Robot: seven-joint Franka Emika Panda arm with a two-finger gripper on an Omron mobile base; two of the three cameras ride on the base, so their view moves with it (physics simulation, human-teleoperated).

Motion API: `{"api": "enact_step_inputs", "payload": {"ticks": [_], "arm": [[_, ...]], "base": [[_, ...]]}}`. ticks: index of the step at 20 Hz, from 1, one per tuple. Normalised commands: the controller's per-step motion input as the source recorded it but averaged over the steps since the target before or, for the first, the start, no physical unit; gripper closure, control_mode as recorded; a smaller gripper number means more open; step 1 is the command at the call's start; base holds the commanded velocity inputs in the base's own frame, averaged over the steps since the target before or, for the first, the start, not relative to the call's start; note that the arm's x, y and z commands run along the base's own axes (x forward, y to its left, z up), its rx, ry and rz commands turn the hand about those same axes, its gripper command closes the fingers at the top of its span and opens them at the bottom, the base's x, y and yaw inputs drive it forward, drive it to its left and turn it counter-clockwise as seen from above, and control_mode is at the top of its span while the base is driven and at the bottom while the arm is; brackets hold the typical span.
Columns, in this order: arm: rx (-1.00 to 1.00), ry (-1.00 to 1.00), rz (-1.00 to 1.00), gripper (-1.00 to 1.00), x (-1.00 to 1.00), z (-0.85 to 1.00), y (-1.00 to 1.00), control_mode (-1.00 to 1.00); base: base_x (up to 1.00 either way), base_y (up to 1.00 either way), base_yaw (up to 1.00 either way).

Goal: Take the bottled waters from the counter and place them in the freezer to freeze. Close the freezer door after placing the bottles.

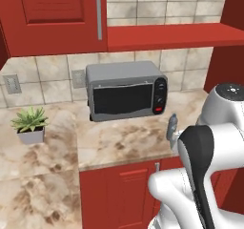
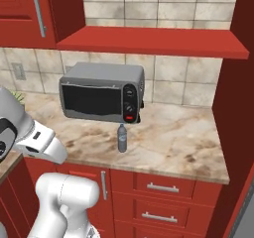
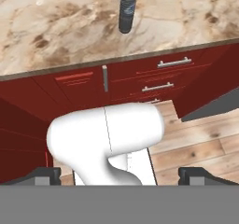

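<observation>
A marbled counter (image 2: 178,148) runs along a tiled wall above red cabinets (image 2: 158,195), with a red shelf (image 2: 149,41) overhead. A grey microwave (image 2: 101,92) sits at the back of the counter against the tiles, its dark window and round knobs facing out. To the far left in the left base view, a small potted plant (image 1: 30,124) stands in a pale pot on the counter's corner section.

One water bottle (image 2: 122,138) stands upright on the counter, near the front edge and just in front of the microwave's right end, clear of it. In the left base view the same bottle appears just beside the arm's white body, partly hidden by it. In the hand view the bottle stands at the top of the picture on the marbled stone, above the drawer fronts and their bar handles.

The gripper (image 3: 119,175) hangs in front of the cabinets, over wooden floor (image 3: 200,143), well apart from the bottle and above counter level. Its two dark fingertips (image 3: 44,175) stand spread wide at either side of the hand view, with nothing between them. The bottle lies far ahead of the fingers, roughly in line with the gap between them.
</observation>
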Motion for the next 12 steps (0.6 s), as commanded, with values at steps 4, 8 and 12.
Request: {"api": "enact_step_inputs", "payload": {"ticks": [4, 8, 12], "arm": [[0.0, 0.0, 0.0, -1.0, 0.0, 0.0, 0.0, 1.0], [0.0, 0.0, 0.0, -1.0, 0.0, 0.0, 0.0, 1.0], [0.0, 0.0, 0.0, -1.0, 0.0, 0.0, 0.0, 1.0]], "base": [[0.26, 0.18, 0.0], [0.35, 0.11, 0.0], [0.39, 0.09, 0.0]]}}
